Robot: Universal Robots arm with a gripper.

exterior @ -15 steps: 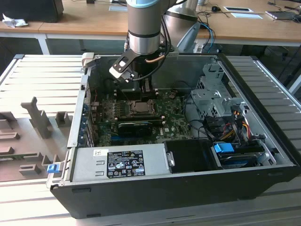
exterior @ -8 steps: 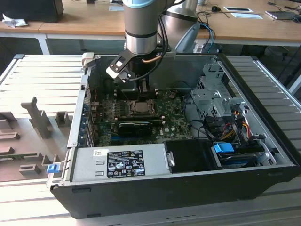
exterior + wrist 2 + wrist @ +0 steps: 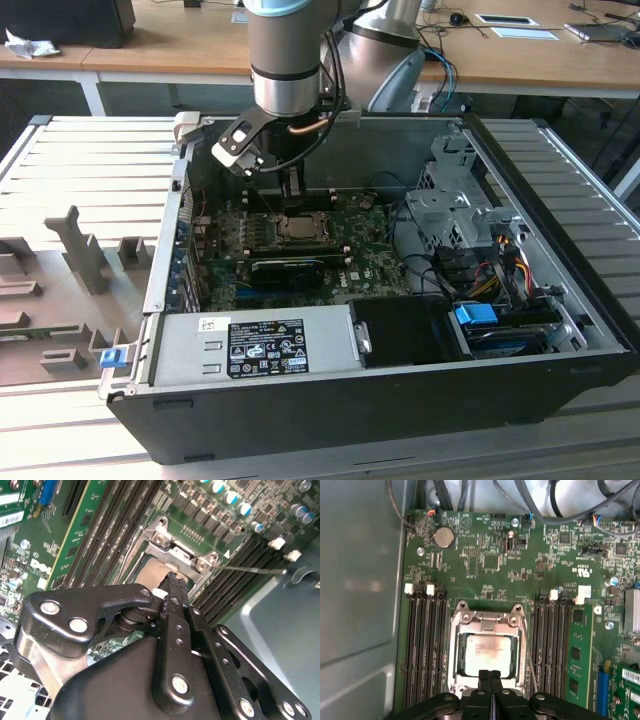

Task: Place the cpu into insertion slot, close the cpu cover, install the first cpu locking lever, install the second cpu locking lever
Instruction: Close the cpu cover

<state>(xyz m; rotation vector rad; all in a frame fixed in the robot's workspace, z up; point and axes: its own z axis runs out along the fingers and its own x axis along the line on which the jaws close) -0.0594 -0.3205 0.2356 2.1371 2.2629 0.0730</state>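
The cpu [image 3: 487, 655], a square chip with a dull silver top, lies in the insertion slot [image 3: 453, 630] on the green board. The silvery cpu cover [image 3: 487, 626] lies flat over it and frames the chip through its window. My gripper [image 3: 490, 676] is shut, its two black fingers pressed together with nothing between them, and the tips sit at the cover's edge over the chip. In the second wrist view the fingertips [image 3: 172, 582] hover above the socket. A thin wire locking lever [image 3: 250, 569] sticks out from the socket's side. In the exterior view the gripper [image 3: 295, 197] hangs just above the cpu [image 3: 300, 226].
Black memory slots [image 3: 422, 645] flank the socket, with a green memory module [image 3: 575, 655] on one side. A coin battery [image 3: 443, 537] and cables [image 3: 540, 500] lie beyond. The case holds a power supply [image 3: 250, 345] and a drive cage [image 3: 460, 200]. The case wall [image 3: 360, 580] is close by.
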